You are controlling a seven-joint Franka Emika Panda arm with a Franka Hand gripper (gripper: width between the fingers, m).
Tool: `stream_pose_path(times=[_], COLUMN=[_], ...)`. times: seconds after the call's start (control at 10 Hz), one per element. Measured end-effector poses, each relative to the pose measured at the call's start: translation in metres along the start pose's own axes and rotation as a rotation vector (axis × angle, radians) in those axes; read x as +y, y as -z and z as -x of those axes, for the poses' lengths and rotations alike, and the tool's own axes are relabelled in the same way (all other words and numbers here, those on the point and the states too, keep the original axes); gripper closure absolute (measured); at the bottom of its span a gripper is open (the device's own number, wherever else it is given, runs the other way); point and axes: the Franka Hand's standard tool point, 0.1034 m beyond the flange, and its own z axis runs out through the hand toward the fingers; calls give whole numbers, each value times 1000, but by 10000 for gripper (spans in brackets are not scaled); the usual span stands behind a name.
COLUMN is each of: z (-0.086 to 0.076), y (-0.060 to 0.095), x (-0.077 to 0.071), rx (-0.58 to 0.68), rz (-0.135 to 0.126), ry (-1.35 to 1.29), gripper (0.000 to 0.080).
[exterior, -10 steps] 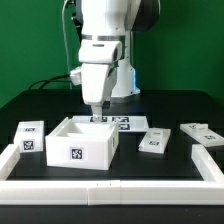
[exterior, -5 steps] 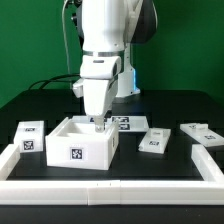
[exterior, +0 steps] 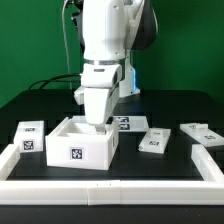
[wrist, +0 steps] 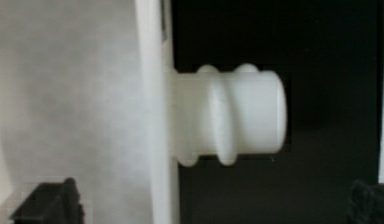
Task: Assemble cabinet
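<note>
Now, front edge: one low white border wall (exterior: pixel 110 186), fencing the parts in.
Centre-left: one large white tagged cabinet box (exterior: pixel 80 145), open side up, likely for loading.
Flanks: three small tagged white blocks, namely left block (exterior: pixel 30 135), mid-right block (exterior: pixel 153 142) and far-right block (exterior: pixel 200 133).
Behind: the gripper (exterior: pixel 98 121), jaws wide apart, straddles the cabinet's far wall, probably to grip it.

The arm (exterior: pixel 105 35), in the upper middle of the exterior frame, is glossy white with rounded, chunky housings, a black joint (exterior: pixel 146 25) at its upper right, a thin pale grey cable (exterior: pixel 68 40) down its left side, and fingers (wrist: pixel 47 203) that look dark in the wrist view.
</note>
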Motion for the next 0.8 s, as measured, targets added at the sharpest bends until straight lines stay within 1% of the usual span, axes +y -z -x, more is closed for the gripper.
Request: stream_pose_path(times=[0.1,0.2,0.3,0.5,0.6,0.8], z=[0,0,0,0,0,0], y=[0,0,0,0,0,0], x=[0,0,0,0,0,0], rx=[0,0,0,0,0,0], rz=[0,0,0,0,0,1], ry=[0,0,0,0,1,0], gripper=[183,378,378,668,756,766])
